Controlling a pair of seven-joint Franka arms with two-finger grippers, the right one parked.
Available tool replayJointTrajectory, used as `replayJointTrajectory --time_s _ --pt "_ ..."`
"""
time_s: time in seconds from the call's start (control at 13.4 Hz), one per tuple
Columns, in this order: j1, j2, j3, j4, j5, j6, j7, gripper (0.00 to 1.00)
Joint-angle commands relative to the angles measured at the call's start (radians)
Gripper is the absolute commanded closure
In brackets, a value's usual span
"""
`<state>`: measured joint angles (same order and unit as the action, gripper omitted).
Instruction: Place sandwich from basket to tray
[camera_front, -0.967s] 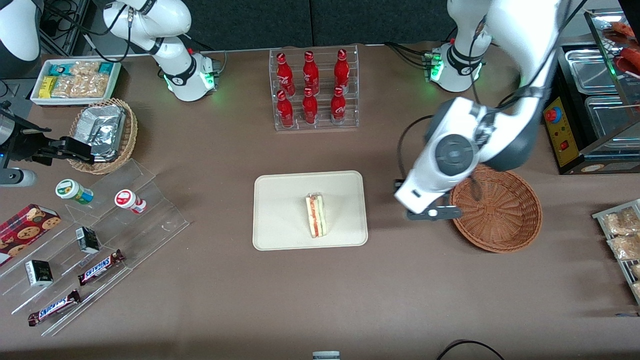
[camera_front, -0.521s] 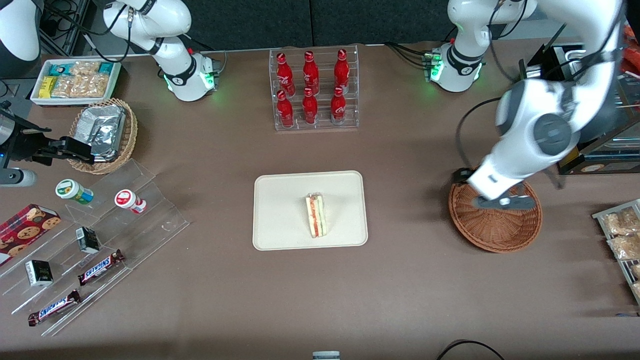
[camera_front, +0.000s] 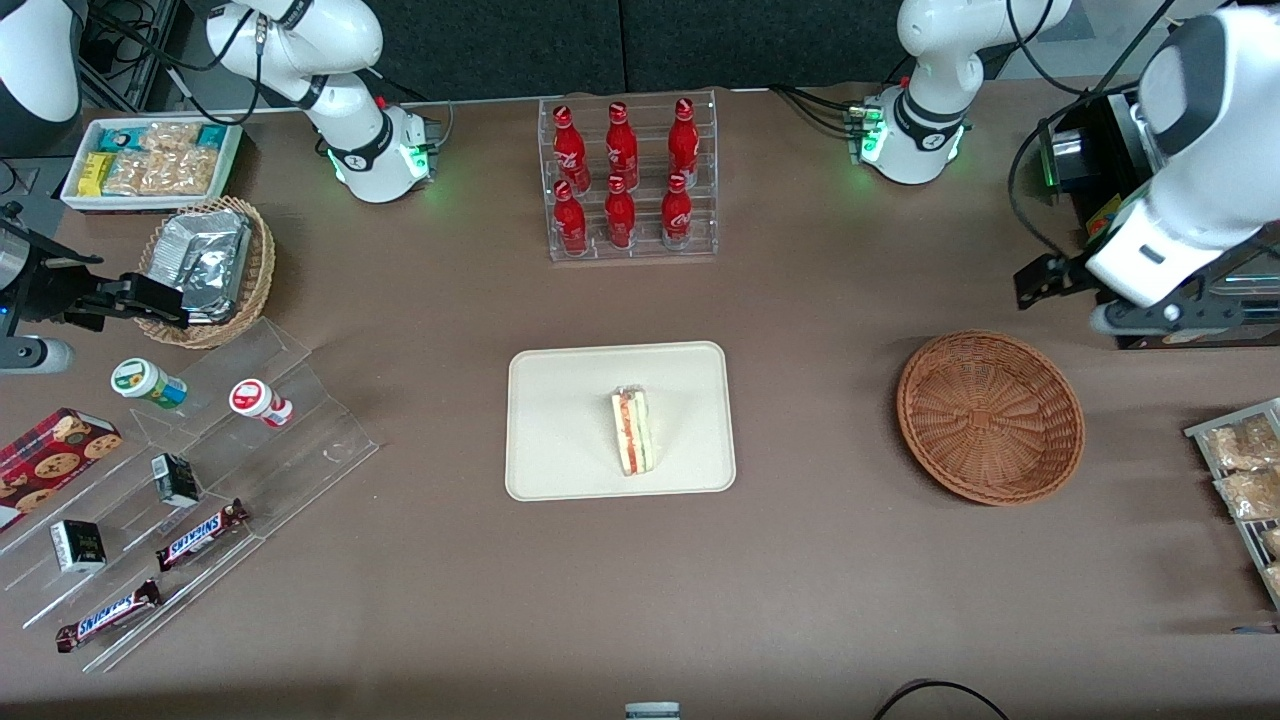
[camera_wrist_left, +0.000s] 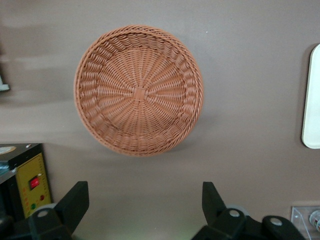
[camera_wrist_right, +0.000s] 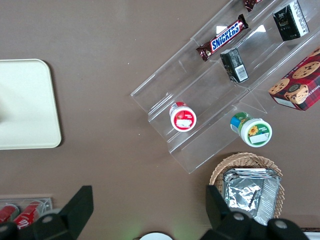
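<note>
Front view: the sandwich (camera_front: 632, 432), a pale bread wedge with red and green layers under clear wrap, lies on the tray (camera_front: 560, 400), a smooth cream rectangle with rounded corners and a low rim. It rests a little toward the working arm's end of the tray's middle. The basket (camera_front: 990, 416), round and shallow, woven of reddish-brown wicker with a ribbed wall, sits apart from the tray toward the working arm's end of the table and holds nothing. The gripper (camera_front: 1165, 316) hangs farther from the camera than the basket, in front of a black cabinet (camera_front: 1140, 260) with a yellow panel. Half a second ago the gripper was over the basket; a second ago it was at the basket's edge nearest the tray. Sandwich, tray and basket lie as they did then. A clear rack of red bottles (camera_front: 625, 180) stands farther from the camera than the tray.

Left wrist view: the basket (camera_wrist_left: 139, 90) shows its spiral weave radiating from a small square knot at the centre, its braided rim whole. The dark fingers (camera_wrist_left: 75, 202) stand spread wide with only brown tablecloth between them. A rounded corner of the tray (camera_wrist_left: 312, 95) shows at the edge.

Right wrist view: the tray (camera_wrist_right: 25, 105) shows two matte cream corners; the sandwich is out of sight here.
</note>
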<state>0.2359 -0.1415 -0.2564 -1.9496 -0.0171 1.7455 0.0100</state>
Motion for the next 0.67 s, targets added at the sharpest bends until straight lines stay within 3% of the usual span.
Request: replayJointTrajectory --time_s 0.0,0.3,0.45,0.6 --pt "0.017 -0.023 -0.011 0.07 -0.018 -0.081 0.024 0.0" --pt "0.002 -0.021 0.024 0.205 -0.018 -0.198 0.022 0.0" --pt "-0.114 -0.02 0.145 0.253 -0.015 -0.227 0.021 0.0" --pt "-0.176 -0.016 0.193 0.276 -0.001 -0.247 0.016 0.0"
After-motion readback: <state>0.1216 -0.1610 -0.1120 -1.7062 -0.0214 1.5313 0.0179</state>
